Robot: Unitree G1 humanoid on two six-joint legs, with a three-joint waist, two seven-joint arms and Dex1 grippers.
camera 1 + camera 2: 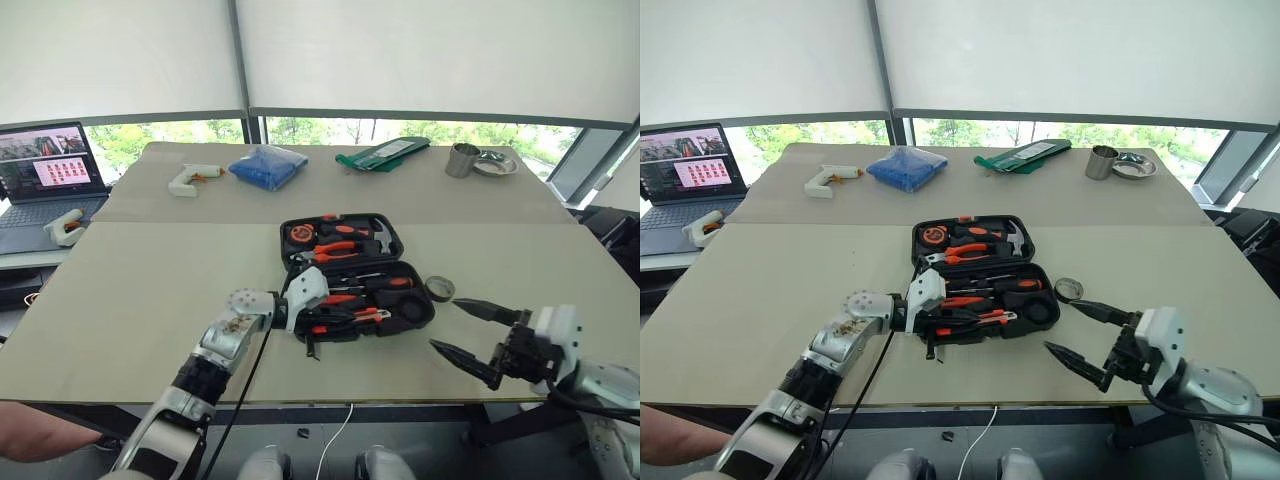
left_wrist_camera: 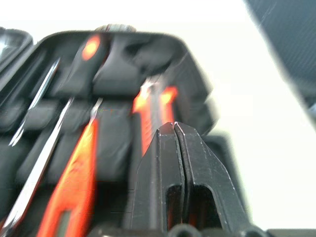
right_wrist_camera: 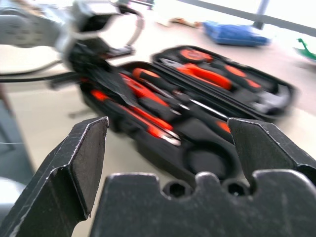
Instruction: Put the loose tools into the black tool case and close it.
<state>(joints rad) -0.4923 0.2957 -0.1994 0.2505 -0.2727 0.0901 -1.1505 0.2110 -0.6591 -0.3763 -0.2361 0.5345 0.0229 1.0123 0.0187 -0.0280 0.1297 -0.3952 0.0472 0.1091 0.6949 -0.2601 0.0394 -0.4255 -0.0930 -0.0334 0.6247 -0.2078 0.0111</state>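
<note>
The black tool case (image 1: 400, 262) lies open in the middle of the table. Its far half holds orange-handled pliers and a hammer. In the near half lie black-and-orange screwdrivers (image 1: 378, 284) and an orange utility knife (image 2: 155, 111). A small dark tape roll (image 1: 439, 289) rests on the table just right of the case. My left gripper (image 1: 318, 318) reaches in level over the case's left end, its fingers (image 2: 190, 163) pressed together with nothing between them. My right gripper (image 1: 444, 323) hangs open near the table's front edge, right of the case and just short of the tape roll.
Along the far side lie a white glue gun (image 1: 190, 178), a blue bag (image 1: 268, 166), a green pouch (image 1: 385, 153), a metal cup (image 1: 461, 159) and a dish (image 1: 494, 164). A laptop (image 1: 45, 180) stands at far left. A person's arm (image 1: 30, 435) shows at bottom left.
</note>
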